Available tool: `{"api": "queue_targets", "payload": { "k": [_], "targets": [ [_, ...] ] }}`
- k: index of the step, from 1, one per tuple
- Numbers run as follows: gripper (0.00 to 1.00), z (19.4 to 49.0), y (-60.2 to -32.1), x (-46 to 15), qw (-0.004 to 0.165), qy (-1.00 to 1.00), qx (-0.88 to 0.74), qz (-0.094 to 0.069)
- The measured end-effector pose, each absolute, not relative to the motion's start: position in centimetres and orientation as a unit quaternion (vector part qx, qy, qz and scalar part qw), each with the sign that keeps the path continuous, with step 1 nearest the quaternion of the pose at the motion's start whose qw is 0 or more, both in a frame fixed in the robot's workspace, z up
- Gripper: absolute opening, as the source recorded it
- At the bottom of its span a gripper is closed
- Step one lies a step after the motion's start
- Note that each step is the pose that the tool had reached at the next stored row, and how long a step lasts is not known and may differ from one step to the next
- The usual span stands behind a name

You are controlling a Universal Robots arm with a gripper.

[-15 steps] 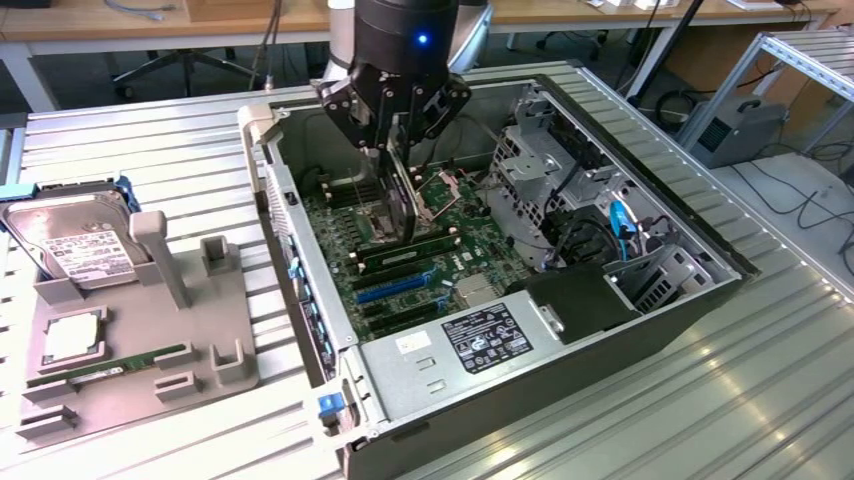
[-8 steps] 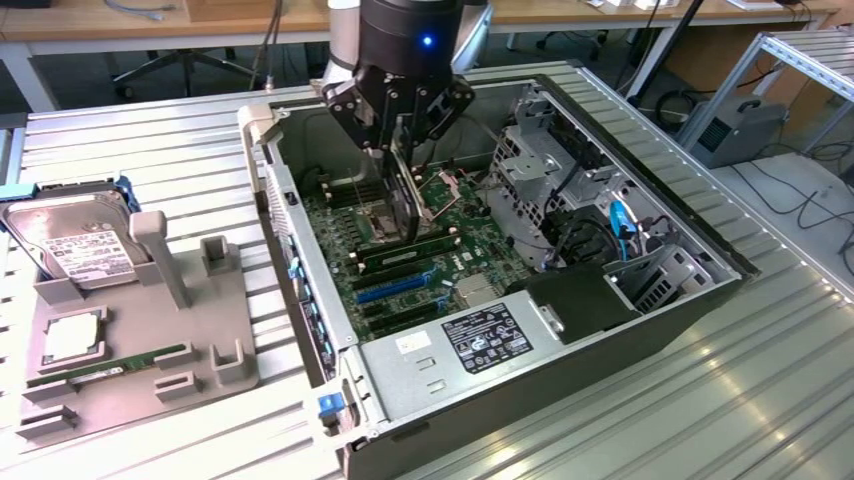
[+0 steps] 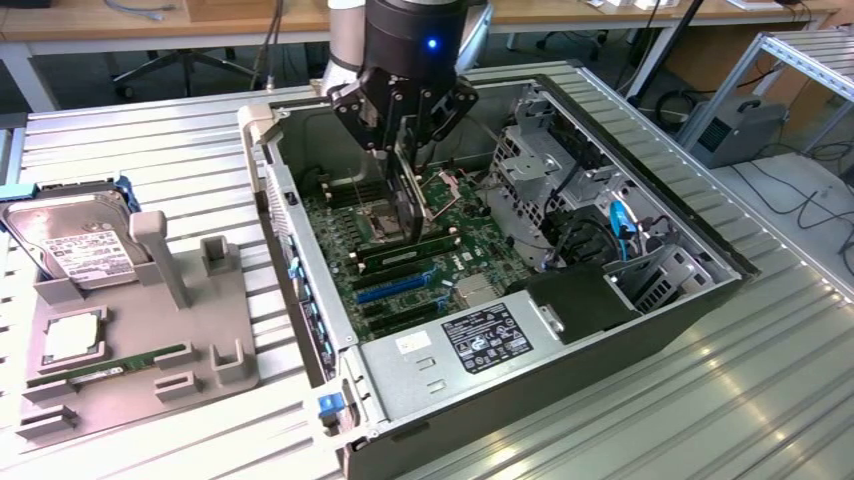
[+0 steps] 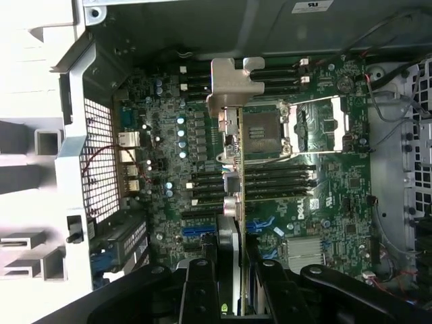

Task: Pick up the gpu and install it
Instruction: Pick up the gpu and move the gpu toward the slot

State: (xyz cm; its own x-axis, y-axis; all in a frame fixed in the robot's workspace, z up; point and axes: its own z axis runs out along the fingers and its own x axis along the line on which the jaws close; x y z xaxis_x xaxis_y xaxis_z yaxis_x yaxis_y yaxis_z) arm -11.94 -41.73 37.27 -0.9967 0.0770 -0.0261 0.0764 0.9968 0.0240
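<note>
Reaching straight down into the open computer case [image 3: 561, 375], my end effector [image 3: 404, 150] grips the gpu [image 3: 414, 205] on edge above the motherboard [image 3: 414, 290]; ribbed metal bench [image 3: 747, 400], office desks [image 3: 134, 20] behind.

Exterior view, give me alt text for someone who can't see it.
A robot arm's pincer holds the gpu upright over the motherboard inside an open computer case. On the exterior view's left, a grey holder carries a hard drive and a memory stick.
</note>
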Motion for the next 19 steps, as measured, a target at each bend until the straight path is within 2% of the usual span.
{"api": "queue_targets", "payload": {
  "k": [19],
  "targets": [
    [0.27, 36.81, -41.73, -10.97, 0.014, 0.999, 0.038, 0.011]
  ]
}}
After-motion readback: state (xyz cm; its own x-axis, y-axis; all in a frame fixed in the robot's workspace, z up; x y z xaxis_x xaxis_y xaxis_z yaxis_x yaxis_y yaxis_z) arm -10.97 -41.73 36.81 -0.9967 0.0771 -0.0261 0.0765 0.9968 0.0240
